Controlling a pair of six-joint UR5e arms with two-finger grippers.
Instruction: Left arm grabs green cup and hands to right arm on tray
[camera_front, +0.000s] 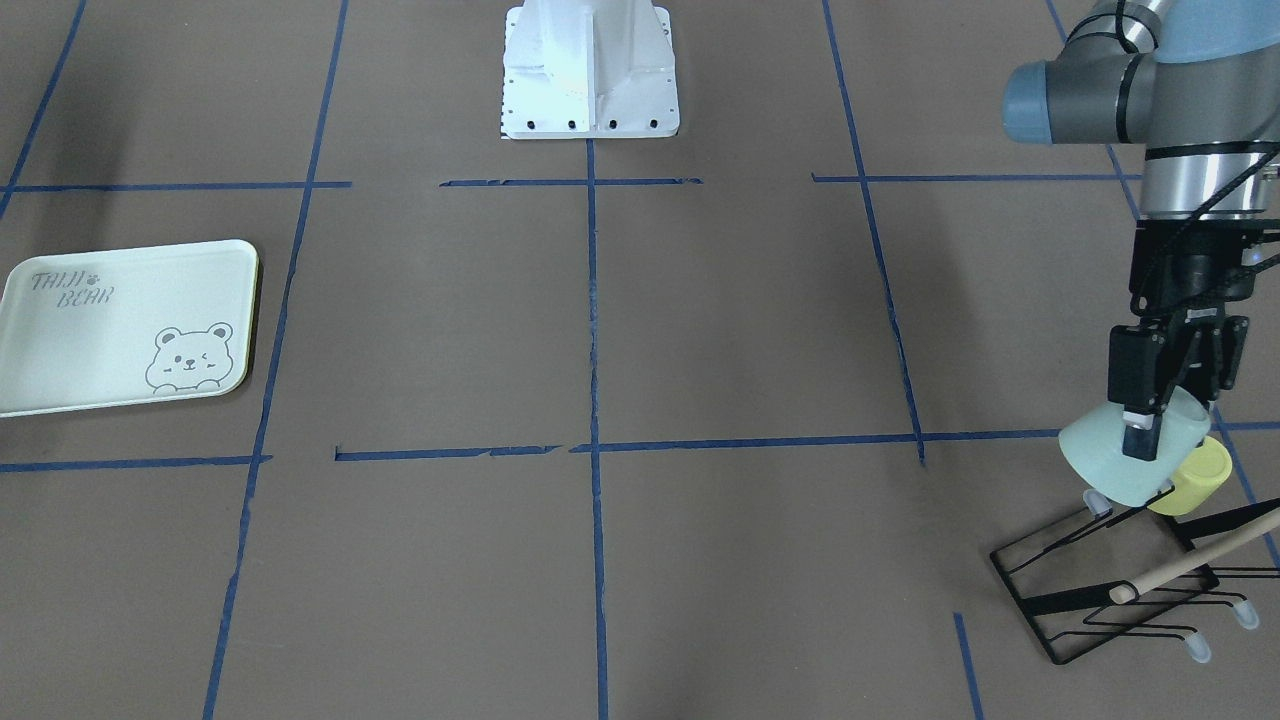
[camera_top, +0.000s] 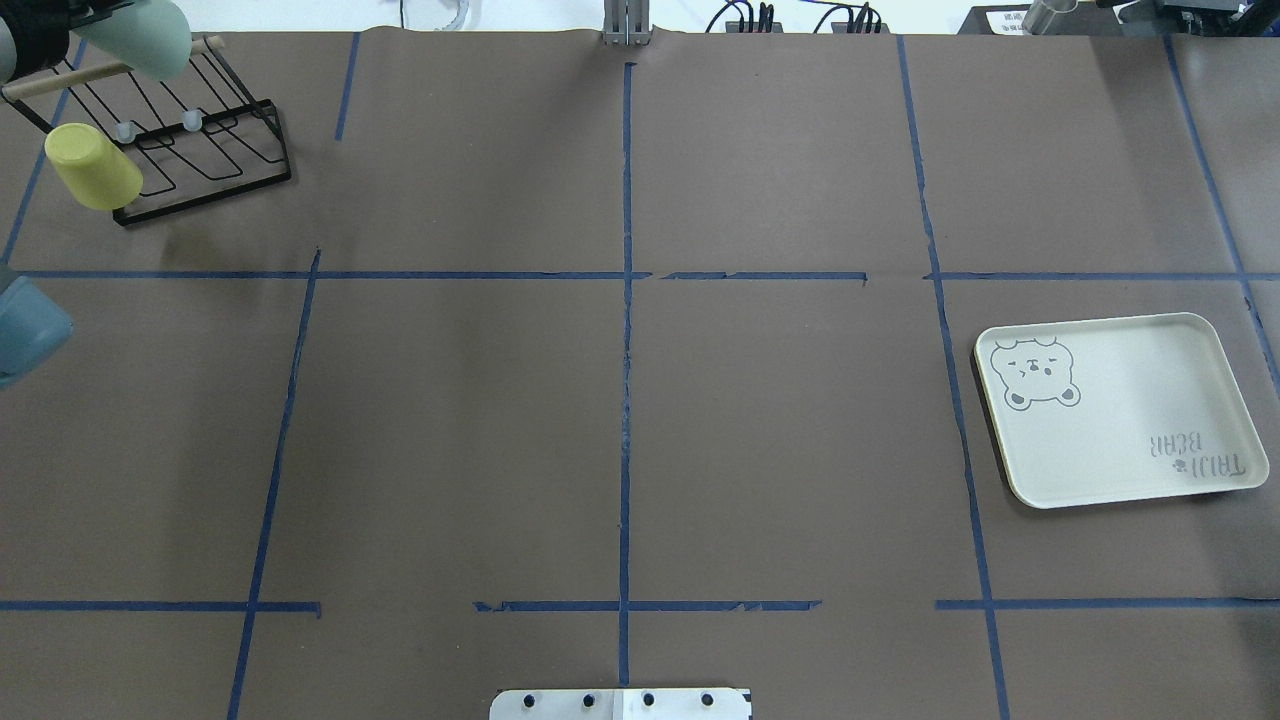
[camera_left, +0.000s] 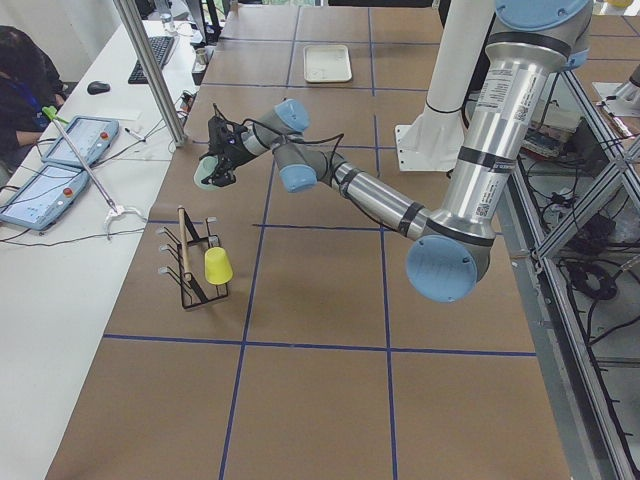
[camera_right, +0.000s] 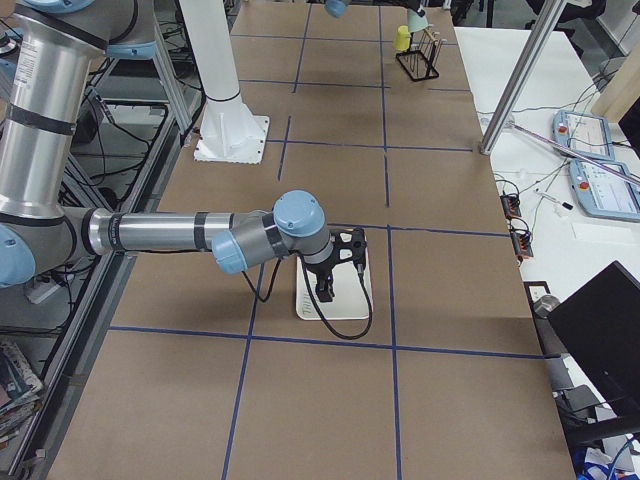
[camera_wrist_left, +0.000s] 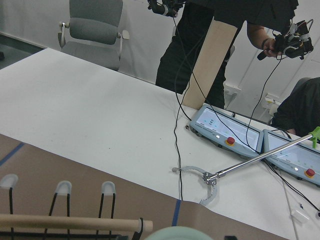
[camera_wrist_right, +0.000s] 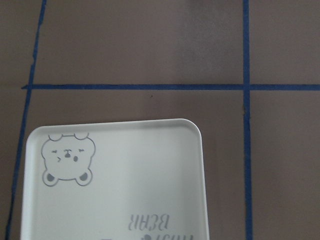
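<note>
The left gripper (camera_front: 1148, 432) clamps the green cup (camera_front: 1100, 462) by its wall, well apart from the tray (camera_front: 100, 345) marked "BEAR". The right gripper (camera_right: 326, 291) hangs above the tray, and it is open.

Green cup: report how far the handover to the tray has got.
Done: the left gripper is shut on the green cup and holds it in the air above the rack, where the yellow cup sits. In hand: the carry toward the right arm. Left: the handover and the placing; the right gripper hangs over the tray, which has no cup on it yet.
</note>
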